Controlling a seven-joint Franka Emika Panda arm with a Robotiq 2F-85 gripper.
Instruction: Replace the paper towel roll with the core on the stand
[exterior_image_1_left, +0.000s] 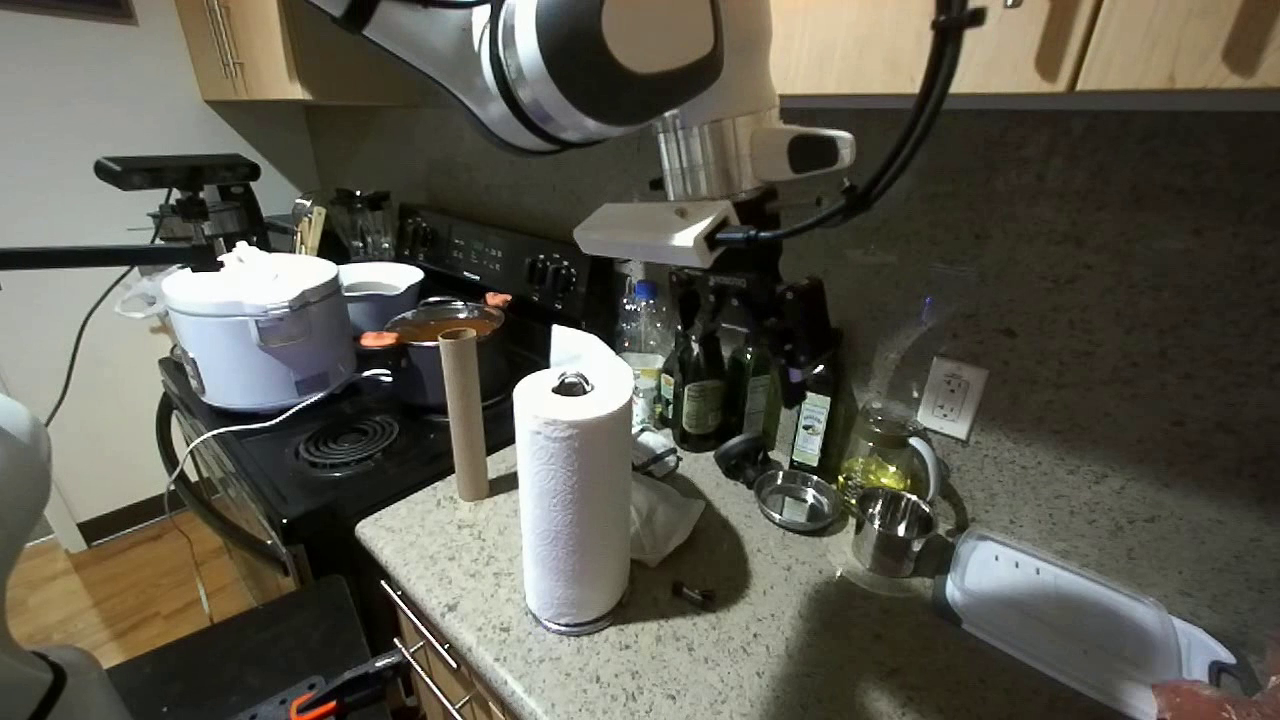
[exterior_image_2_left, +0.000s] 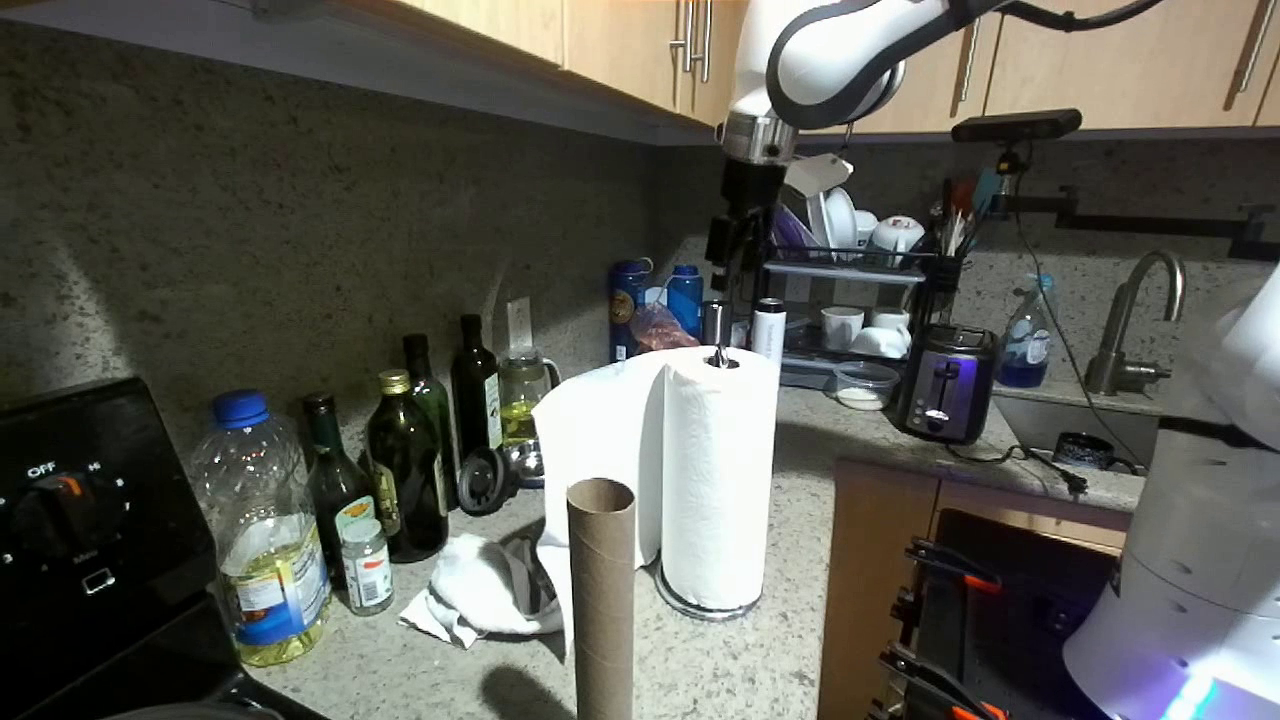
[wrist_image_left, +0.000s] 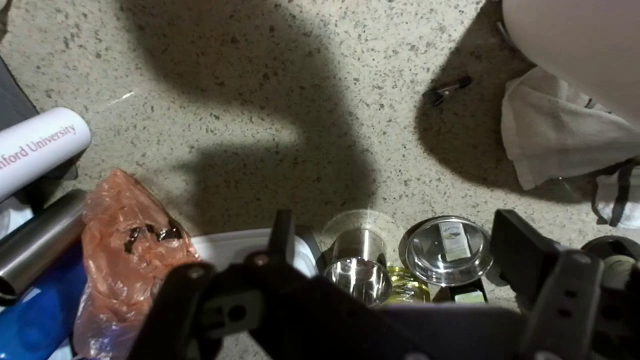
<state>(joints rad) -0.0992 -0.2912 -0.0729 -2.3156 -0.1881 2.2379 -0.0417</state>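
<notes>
One white-and-black arm (exterior_image_1_left: 620, 85) points its wrist down in an exterior view, an embossed white paper towel roll (exterior_image_1_left: 575, 500) on its metal wire stand (exterior_image_1_left: 573, 384). In an exterior view, a spiral-seamed brown cardboard tube (exterior_image_2_left: 603, 590) rises nearby. In the wrist view, the black tool (wrist_image_left: 396, 225) gapes wide.

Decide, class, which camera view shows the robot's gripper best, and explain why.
The wrist view: it shows the gripper close up, its jaws plainly apart. Both exterior views show it smaller and dark; in an exterior view it nearly merges with dark bottles behind.
</notes>
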